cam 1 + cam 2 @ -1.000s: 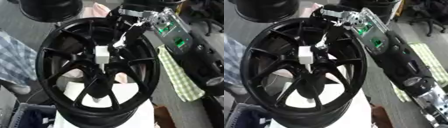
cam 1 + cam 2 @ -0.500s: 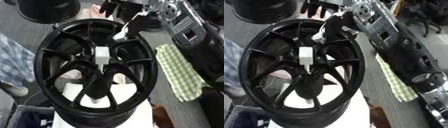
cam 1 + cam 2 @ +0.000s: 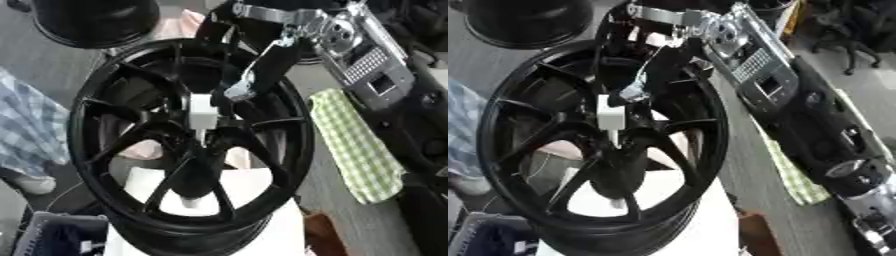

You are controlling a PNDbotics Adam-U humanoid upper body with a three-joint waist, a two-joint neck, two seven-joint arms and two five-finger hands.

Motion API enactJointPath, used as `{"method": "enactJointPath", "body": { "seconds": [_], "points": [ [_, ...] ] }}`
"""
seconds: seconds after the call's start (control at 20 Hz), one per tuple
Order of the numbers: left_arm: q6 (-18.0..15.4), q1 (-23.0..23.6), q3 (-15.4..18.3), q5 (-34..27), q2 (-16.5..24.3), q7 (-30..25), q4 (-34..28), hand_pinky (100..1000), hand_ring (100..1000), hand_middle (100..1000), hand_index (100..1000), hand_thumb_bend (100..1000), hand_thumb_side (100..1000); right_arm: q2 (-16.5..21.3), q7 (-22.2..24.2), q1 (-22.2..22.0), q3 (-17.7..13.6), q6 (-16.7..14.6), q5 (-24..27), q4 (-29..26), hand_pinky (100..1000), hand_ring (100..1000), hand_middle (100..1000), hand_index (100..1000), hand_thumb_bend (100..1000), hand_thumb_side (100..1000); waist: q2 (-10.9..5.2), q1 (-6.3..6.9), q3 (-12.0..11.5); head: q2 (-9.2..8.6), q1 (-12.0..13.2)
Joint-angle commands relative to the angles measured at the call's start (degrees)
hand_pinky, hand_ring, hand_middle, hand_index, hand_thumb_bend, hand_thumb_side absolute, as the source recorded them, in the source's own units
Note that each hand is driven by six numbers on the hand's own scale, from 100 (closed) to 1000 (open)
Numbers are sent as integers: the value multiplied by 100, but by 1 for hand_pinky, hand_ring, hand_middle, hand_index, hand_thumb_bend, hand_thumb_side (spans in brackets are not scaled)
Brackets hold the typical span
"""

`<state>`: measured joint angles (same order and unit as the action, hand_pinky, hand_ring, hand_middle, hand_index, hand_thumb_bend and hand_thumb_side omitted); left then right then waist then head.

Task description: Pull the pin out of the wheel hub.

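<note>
We reach our right hand (image 3: 262, 65) down over the flat-lying black wheel hub (image 3: 188, 145), whose open face lets us at the white pin (image 3: 201, 116) standing at its centre; our fingers hang curled just beside the pin, apparently not yet gripping it.

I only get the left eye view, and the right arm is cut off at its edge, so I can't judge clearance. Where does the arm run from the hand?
Observer: From the right hand over the wheel, the right arm slants down to the lower right corner. A silver joint shows low on it.
Operator: Does it clear the green checked cloth?
Observer: It passes over the green checked cloth and hides most of it. Only a strip shows between arm and wheel. I cannot tell whether they touch.
</note>
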<state>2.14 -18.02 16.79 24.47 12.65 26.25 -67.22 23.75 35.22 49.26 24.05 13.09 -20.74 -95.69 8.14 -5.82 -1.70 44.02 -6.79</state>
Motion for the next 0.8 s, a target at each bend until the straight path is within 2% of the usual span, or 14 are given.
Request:
{"method": "enactJointPath", "body": {
  "seconds": [0.05, 0.8],
  "points": [
    [12, -62, 17, 18, 146, 4, -101, 777, 760, 578, 774, 100, 826, -19, -43, 13, -46, -17, -203, 78, 662, 764, 613, 766, 633, 265, -110, 30, -5, 9, -28],
    [22, -107, -6, 6, 120, 1, -106, 777, 760, 578, 774, 100, 825, -234, -95, -150, -6, -114, -456, 451, 657, 757, 595, 747, 623, 250, -76, 36, -76, 9, -61]
  ]
}}
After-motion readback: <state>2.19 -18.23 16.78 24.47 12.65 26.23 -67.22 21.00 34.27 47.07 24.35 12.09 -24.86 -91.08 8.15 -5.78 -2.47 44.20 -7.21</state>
